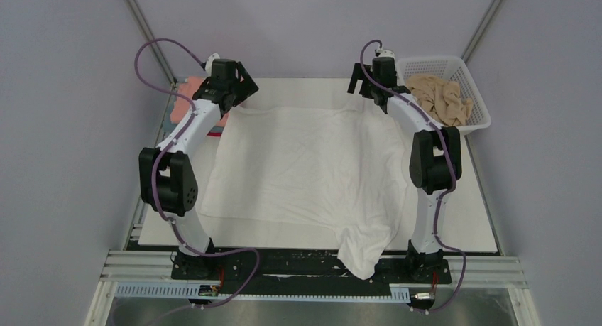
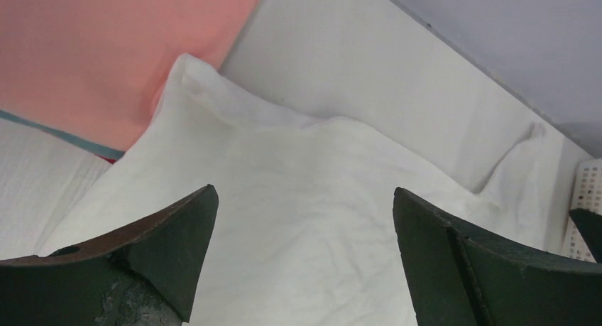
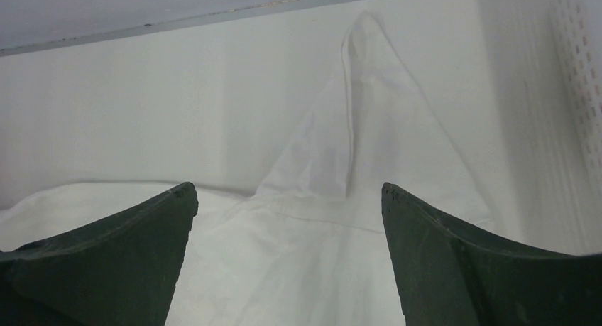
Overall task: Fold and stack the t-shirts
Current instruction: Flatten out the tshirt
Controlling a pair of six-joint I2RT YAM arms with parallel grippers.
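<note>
white t-shirt (image 1: 305, 163) lay spread on worktop (image 1: 468, 219), one corner hanging over near edge | left fingers (image 2: 163, 255) stood apart over its far-left corner | right fingers (image 3: 454, 262) stood apart over far-right corner

I see a white table (image 1: 461, 219) with a big white t-shirt (image 1: 305, 163) spread out on it, one end hanging off the near edge. A folded pink shirt (image 1: 184, 99) lies right at the white t-shirt's far left corner. A white basket (image 1: 477, 106) sits just beside its far right corner.
</note>
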